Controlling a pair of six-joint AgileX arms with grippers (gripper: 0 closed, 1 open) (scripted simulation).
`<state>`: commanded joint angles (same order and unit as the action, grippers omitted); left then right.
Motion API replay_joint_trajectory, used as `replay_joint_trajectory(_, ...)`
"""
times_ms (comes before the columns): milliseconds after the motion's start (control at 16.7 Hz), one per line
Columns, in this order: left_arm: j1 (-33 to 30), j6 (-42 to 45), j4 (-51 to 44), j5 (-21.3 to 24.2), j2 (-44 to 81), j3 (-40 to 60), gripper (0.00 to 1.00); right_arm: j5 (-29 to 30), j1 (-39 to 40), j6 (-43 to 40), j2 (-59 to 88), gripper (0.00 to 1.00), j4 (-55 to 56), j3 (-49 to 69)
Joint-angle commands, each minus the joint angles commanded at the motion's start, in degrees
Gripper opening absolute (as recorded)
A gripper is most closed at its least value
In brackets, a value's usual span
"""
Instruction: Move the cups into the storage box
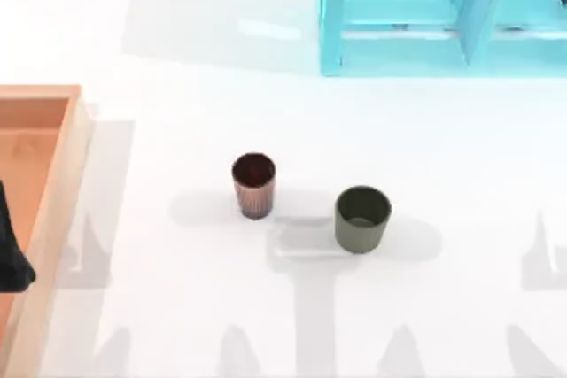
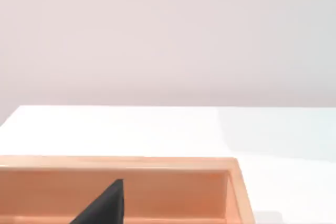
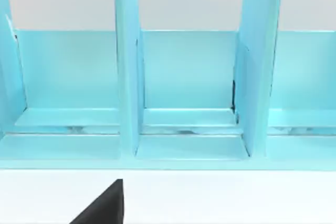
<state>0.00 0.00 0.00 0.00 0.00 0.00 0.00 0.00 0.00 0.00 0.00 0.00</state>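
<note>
Two cups stand upright on the white table near its middle. The dark red-brown ribbed cup [image 1: 254,183] is the taller one, and the squat olive green cup [image 1: 362,218] stands to its right, a little nearer the front. The storage box [image 1: 64,185], with light wooden walls and an orange-brown floor, lies at the table's left edge. My left gripper [image 1: 11,258] hovers over the box, far left of both cups; a dark part of it shows in the left wrist view above the box wall [image 2: 157,165]. A dark part of my right gripper [image 3: 105,207] faces the shelf unit.
A turquoise shelf unit [image 1: 443,15] with upright dividers [image 3: 127,77] stands at the back right of the table. White tabletop stretches between the box and the cups and around them.
</note>
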Motion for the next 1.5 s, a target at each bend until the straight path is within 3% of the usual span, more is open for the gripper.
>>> replay_joint_trajectory(240, 0.0, -0.9, -0.9, -0.2, 1.6, 1.6, 1.00, 0.0, 0.0, 0.0, 0.0, 1.00, 0.0, 0.0)
replay_joint_trajectory(540, -1.0, -7.4, -9.6, -1.6, 16.1, 14.6, 1.00, 0.0, 0.0, 0.0, 0.0, 1.00, 0.0, 0.0)
replay_joint_trajectory(960, -7.2, -19.1, -35.2, -4.5, 54.9, 45.8, 1.00, 0.0, 0.0, 0.0, 0.0, 1.00, 0.0, 0.0)
replay_joint_trajectory(1500, -21.3, -30.2, -71.9, -5.8, 106.3, 91.8, 1.00, 0.0, 0.0, 0.0, 0.0, 1.00, 0.0, 0.0)
